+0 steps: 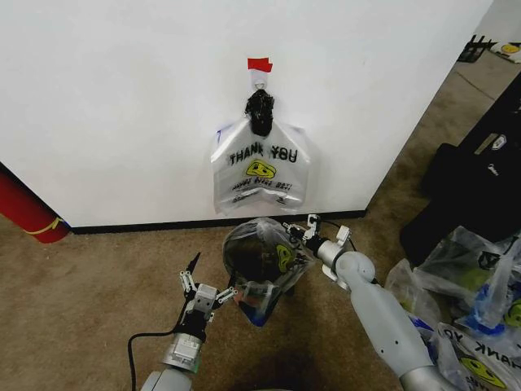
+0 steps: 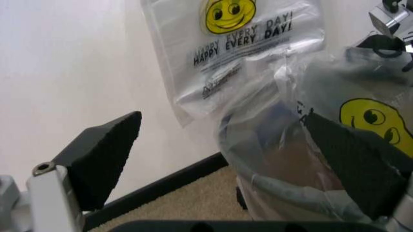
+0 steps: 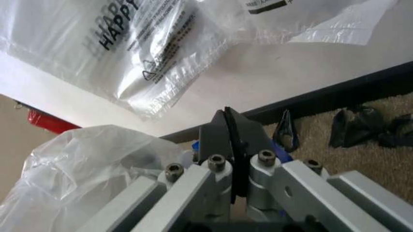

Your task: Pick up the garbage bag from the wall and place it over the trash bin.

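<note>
Head view has a garbage bag (image 1: 262,259) already draped over the trash bin (image 1: 254,262), while a second printed bag (image 1: 260,167) hangs on the wall (image 1: 122,106) just beyond both arms, under a black knotted bundle (image 1: 260,112) and a red tape strip (image 1: 260,64). The right gripper (image 1: 303,230) sits at the bin's far rim with its pads pressed flat together; the right wrist view shows them closed (image 3: 233,140), most likely pinching a thin fold of film with a blue scrap beside them, though the plastic between them cannot be made out. The left gripper (image 1: 213,294) is at the near rim, pads spread wide (the left wrist view shows one pad (image 2: 106,152) clear of the film and the other right beside it), gripping nothing.

My judgement is that the step in hand is seating the bag's mouth around the rim. To do it well, the right gripper should keep light tension without lifting the light bin, while the left takes the slack edge just ahead of it and draws it down and outward, evenly.

Most of the bin is veiled by plastic, so its base and whether the film wraps the whole rim are unclear. The hook holding the wall bag is hidden behind the bundle.
</note>
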Controlling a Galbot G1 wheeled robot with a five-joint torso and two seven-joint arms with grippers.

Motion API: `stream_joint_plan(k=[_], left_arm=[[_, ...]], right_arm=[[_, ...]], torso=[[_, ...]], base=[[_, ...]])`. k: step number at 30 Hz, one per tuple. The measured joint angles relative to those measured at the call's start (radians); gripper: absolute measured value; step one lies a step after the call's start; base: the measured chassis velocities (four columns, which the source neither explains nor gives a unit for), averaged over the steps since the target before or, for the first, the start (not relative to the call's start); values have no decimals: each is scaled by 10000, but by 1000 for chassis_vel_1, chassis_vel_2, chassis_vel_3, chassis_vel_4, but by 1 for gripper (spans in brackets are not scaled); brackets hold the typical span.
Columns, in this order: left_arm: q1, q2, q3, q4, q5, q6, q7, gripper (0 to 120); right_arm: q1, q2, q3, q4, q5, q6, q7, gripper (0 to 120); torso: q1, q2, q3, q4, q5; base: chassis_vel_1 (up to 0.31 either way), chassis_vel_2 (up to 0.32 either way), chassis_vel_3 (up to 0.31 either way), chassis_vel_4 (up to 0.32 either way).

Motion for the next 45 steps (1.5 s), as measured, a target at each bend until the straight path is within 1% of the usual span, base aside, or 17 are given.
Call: stream_joint_plan(k=[13,39,40,41,42,43,44,45], left_arm=[[31,-44,17,22,56,-39,0,100],[37,-48,16,5,63,-45,0,100],[58,-66,15,-2,108,-64,-1,100],[161,-148,13,-23,221,-128,-19,100],[245,-203,22,-29,303,-169,-29,100],[270,-227,23,-39,347,-195,-34,100],[290,-242,23,-48,369,-208,-37,100],[309,-249,19,-64,382,-215,-40,100]], right_arm=[[44,-18,17,-14,23,299,69,0],[71,-7,49,11,82,333,77,0],[54,-22,69,47,63,385,-107,0],[-103,-168,115,292,6,549,-730,0],[-281,-374,183,438,-57,680,-1155,0],[-389,-493,208,478,-111,740,-1337,0],[-441,-532,208,491,-169,776,-1428,0],[-466,-558,209,505,-243,818,-1494,0]], torso=[[0,-1,-1,-1,-1],[-1,1,-4,-3,-3],[-1,0,-3,-1,3],[1,1,-3,9,4],[-4,3,-7,6,-5],[-3,2,-6,-12,-12],[-3,2,-5,-13,-6],[-4,3,-6,-5,11]], base=[[0,0,0,0],[0,0,0,0],[0,0,0,0],[0,0,0,0],[0,0,0,0],[0,0,0,0],[-15,-53,-13,13],[-15,-53,-27,-8]])
